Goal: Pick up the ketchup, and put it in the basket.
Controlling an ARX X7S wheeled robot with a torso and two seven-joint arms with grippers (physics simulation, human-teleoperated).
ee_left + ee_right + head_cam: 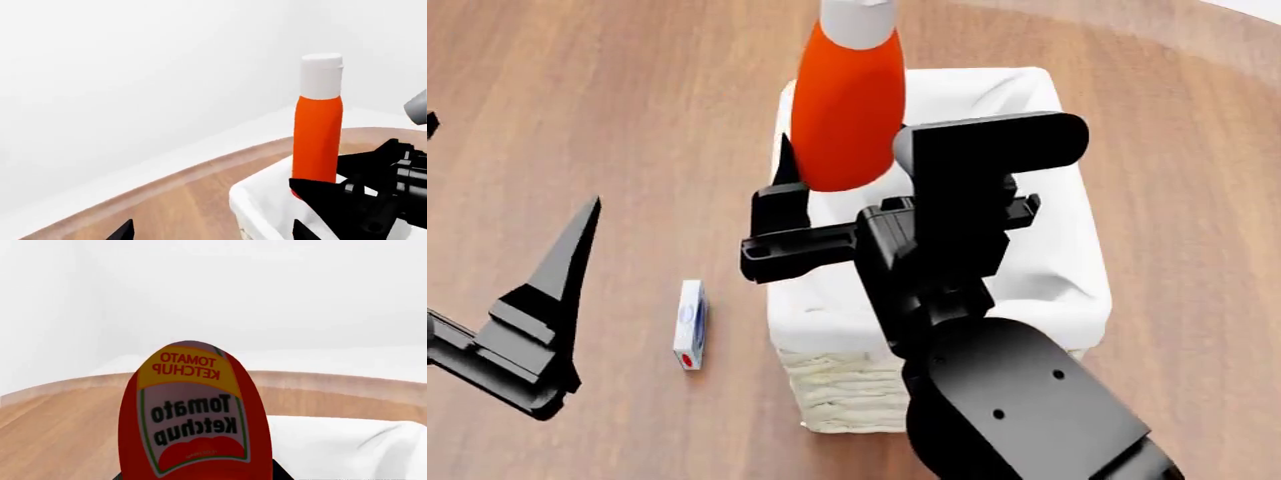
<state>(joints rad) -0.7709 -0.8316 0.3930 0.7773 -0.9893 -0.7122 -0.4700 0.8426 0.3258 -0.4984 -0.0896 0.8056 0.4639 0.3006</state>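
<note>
head view: right claw (pixel 807 215) clamped low on the upright ketchup (pixel 847 105), holding it over the cloth-lined basket (pixel 1054 285) for release, while the left claw (pixel 527 310) hangs open above the bench (pixel 587 100).

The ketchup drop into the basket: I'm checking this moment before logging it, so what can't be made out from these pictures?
- Basket interior: in the head view the right arm and the ketchup cover most of it.
- Ketchup cap: cut off by the top edge in the head view.
- Right gripper contact on the bottle: hidden in the right wrist view; the label fills it.
- Small box on the table: print too small.
- Left gripper: partly cut off at the head view's left edge.
</note>
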